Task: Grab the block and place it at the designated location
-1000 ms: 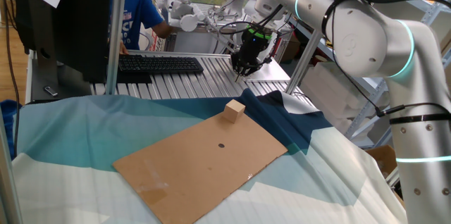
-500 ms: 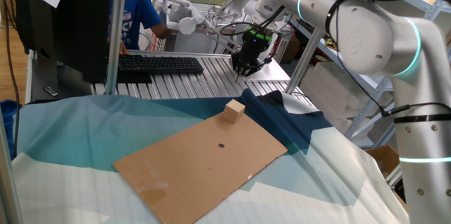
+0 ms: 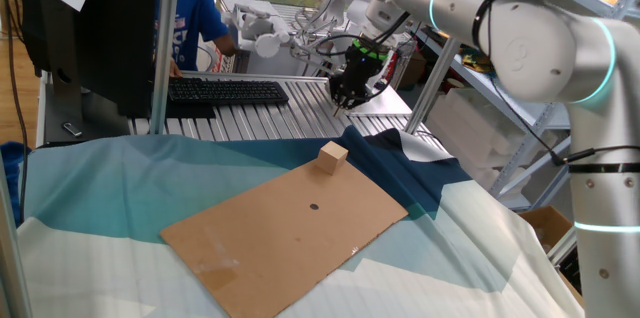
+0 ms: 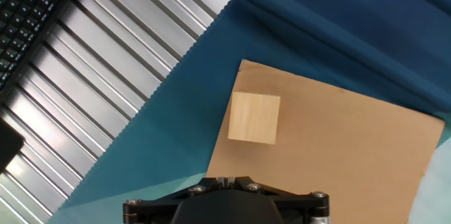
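The arm [image 3: 520,38] is reaching in from the right and hanging high over the far side of the table, so a long descent toward the near side is waiting. Any error in lining up over that travel is likely to show at the block. The blue cloth [image 3: 100,188] is lying in folds, with a raised ridge just right of the work area. A low approach from that side is risking a snag.

The cardboard sheet [image 3: 290,233] appears to be resting loose on the cloth. A downward or sideways push is liable to make it slide or tip, carrying the block with it. The block [image 3: 333,157] is sitting at the far corner of the sheet, close to the edge on two sides. A glancing touch from one finger could be enough to knock it onto the cloth. It is also lying slightly turned in the hand view, so jaws closing on its corners instead of its flat faces would be gripping poorly. A small dark mark [image 3: 314,207] near the sheet's middle is probably showing the target, and a hurried release could be leaving the block off it.

The gripper [image 3: 345,100] is hovering over the ribbed metal surface, beyond and well above the block, touching nothing and holding nothing. The fixed view is showing it too small and dark to tell how far apart its fingers are. The hand view is showing only the gripper's body at the bottom edge, with the block [image 4: 254,117] above it in the picture.
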You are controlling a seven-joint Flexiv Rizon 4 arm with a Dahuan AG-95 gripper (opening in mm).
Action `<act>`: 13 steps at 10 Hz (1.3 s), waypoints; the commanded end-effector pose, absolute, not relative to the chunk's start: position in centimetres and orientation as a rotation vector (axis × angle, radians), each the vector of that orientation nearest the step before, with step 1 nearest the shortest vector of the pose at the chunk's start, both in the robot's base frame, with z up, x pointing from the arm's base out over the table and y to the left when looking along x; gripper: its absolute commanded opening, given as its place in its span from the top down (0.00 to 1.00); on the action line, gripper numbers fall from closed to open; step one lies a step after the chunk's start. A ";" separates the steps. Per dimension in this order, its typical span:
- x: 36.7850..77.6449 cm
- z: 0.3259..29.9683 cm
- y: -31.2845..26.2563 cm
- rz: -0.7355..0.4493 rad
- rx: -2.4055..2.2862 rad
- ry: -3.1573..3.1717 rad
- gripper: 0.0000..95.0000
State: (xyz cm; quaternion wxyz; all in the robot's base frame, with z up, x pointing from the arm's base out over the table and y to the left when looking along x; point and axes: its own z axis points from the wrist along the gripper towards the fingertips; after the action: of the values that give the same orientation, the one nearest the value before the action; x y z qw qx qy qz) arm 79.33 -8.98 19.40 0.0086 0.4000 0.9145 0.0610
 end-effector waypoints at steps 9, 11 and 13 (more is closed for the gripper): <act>79.5 19.2 -8.6 0.171 1.314 2.840 1.00; 79.6 19.2 -8.4 0.164 1.327 2.834 1.00; 79.6 19.3 -8.2 0.151 1.329 2.833 1.00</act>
State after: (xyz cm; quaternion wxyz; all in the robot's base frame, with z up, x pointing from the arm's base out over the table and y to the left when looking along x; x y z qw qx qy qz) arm 79.55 -8.34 19.31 0.0056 0.4245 0.9042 0.0459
